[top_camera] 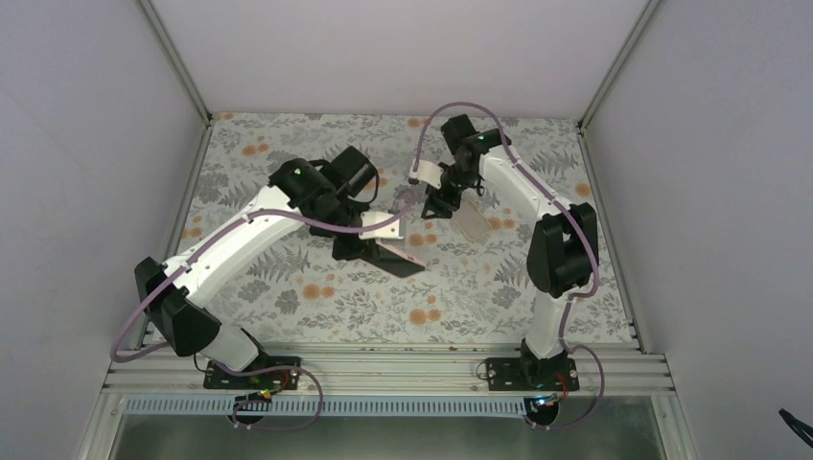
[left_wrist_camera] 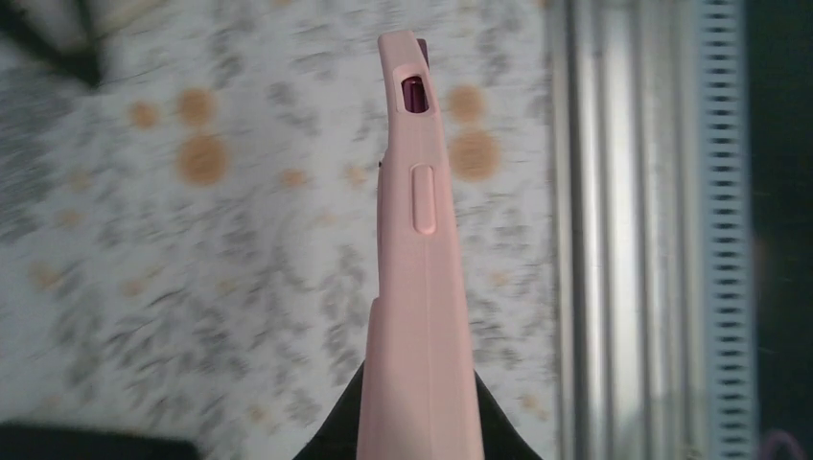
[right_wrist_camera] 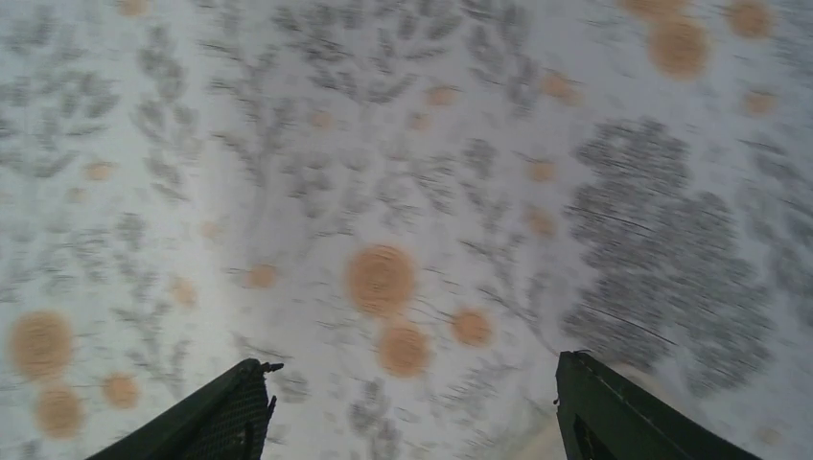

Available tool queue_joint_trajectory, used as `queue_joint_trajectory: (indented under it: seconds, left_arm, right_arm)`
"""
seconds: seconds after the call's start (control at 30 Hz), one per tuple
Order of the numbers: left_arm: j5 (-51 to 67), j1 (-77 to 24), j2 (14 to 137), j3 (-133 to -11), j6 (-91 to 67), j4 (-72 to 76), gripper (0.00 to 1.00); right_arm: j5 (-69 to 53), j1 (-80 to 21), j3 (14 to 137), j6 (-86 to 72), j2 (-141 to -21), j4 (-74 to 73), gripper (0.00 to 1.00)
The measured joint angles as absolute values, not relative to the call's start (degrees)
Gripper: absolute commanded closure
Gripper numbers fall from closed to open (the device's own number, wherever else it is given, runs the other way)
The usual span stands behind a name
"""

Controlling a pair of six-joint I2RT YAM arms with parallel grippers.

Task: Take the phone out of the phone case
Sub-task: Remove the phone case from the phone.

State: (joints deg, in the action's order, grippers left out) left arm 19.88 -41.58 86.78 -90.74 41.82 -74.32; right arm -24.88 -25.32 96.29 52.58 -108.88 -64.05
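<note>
My left gripper [top_camera: 369,247] is shut on a pink phone case [top_camera: 383,245] and holds it above the floral cloth near the table's middle. In the left wrist view the case [left_wrist_camera: 420,287] stands edge-on between my fingers [left_wrist_camera: 336,431]. The phone shows purple through a side cutout [left_wrist_camera: 414,94], and as a dark face in the top view [top_camera: 403,261]. My right gripper [top_camera: 443,203] is open and empty, a little right of the case, and hangs over the cloth [right_wrist_camera: 412,383].
A pale flat rectangular thing [top_camera: 471,222] lies on the cloth just under the right gripper; I cannot tell what it is. A metal rail [top_camera: 383,369] runs along the near edge. White walls enclose the table.
</note>
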Motion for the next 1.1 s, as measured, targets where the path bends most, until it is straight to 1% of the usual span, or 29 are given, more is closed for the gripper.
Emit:
queue_joint_trajectory:
  seconds: [0.13,0.3,0.47,0.6,0.77,1.1]
  left_arm:
    - [24.1,-44.4,86.5,-90.2,43.0,-77.5,0.98]
    - [23.9,-43.7,86.7,-90.2,43.4,-78.1,0.98]
    - [22.5,-42.4,87.2,-90.3,43.5,-77.2,0.98]
    - [22.3,-41.3,87.7,-91.4,43.9,-76.4,0.98]
    - [22.3,-40.9,87.9,-91.7,44.2,-75.5,0.98]
    - [22.3,-40.3,87.9,-91.8,44.4,-75.5,0.98]
  right_arm:
    - [-22.5,-22.7,98.5,52.5,-110.0,-61.1,0.27]
    - [-22.3,-22.2,98.7,52.7,-109.8,-61.4,0.26]
    - [-23.2,-24.1,88.1,53.1,-102.4,-62.1,0.26]
    - [-25.4,-26.7,83.5,52.9,-96.0,-63.8,0.26]
    - [-29.3,-29.3,81.8,52.3,-91.3,-64.0,0.27]
    - [-31.0,-29.9,80.8,52.0,-90.9,-63.7,0.29]
